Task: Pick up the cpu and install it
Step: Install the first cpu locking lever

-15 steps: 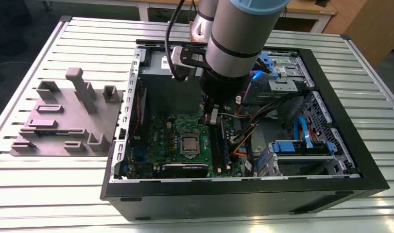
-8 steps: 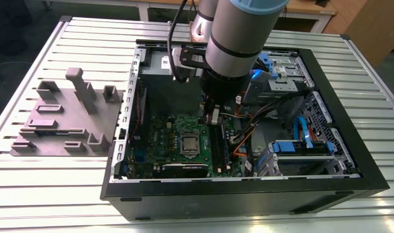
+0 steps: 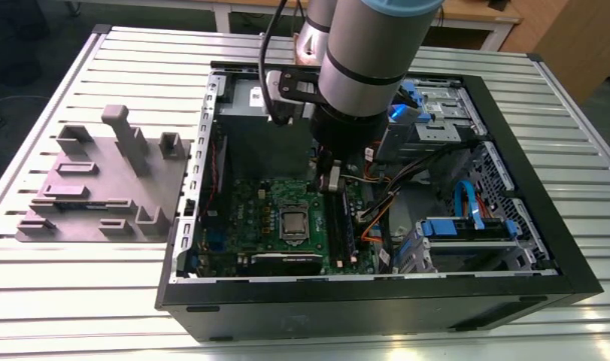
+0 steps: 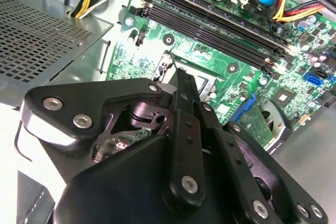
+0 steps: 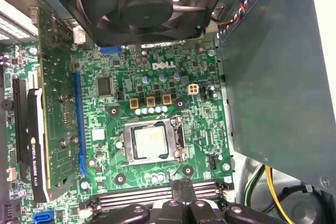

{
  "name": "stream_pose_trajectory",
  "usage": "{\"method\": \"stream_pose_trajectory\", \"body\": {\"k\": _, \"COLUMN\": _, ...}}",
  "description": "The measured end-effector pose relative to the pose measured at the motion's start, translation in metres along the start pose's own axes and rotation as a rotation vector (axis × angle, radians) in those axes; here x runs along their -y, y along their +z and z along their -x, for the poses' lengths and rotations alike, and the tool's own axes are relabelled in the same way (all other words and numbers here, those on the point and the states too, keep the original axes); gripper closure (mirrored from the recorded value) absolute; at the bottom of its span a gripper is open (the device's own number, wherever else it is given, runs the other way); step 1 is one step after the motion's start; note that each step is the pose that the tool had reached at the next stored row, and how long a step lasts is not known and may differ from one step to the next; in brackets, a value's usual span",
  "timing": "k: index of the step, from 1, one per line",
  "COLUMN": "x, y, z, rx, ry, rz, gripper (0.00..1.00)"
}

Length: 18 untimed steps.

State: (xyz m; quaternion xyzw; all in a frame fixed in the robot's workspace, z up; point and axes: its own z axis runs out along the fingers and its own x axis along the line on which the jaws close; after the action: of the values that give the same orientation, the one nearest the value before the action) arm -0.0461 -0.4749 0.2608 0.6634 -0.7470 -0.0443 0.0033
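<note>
While socketed, cpu (image 5: 152, 139) near gripper (image 5: 183, 184)

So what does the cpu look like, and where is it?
The cpu is a small flat square with a shiny silver-grey metal top and a thin darker rim. It lies flat in the socket frame on the green motherboard, inside the open computer case. The frame's edges surround it. In the first wrist view the gripper sits just beside the socket and is not holding the cpu.

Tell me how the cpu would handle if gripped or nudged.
The cpu looks thin, flat and rigid, so probably light and unlikely to roll or tip. Its shiny metal top may be slippery. Lying within the socket frame, little edge shows for gripping.
</note>
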Motion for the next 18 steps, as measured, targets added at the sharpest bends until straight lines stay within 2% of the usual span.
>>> {"method": "stream_pose_trajectory", "body": {"k": 5, "x": 0.0, "y": 0.0, "z": 0.0, "rx": 0.0, "ry": 0.0, "rz": -0.0007, "gripper": 0.89}}
{"method": "stream_pose_trajectory", "body": {"k": 6, "x": 0.0, "y": 0.0, "z": 0.0, "rx": 0.0001, "ry": 0.0, "rz": -0.0009, "gripper": 0.83}}
{"method": "stream_pose_trajectory", "body": {"k": 18, "x": 0.0, "y": 0.0, "z": 0.0, "rx": 0.0004, "ry": 0.0, "rz": -0.0029, "gripper": 0.83}}
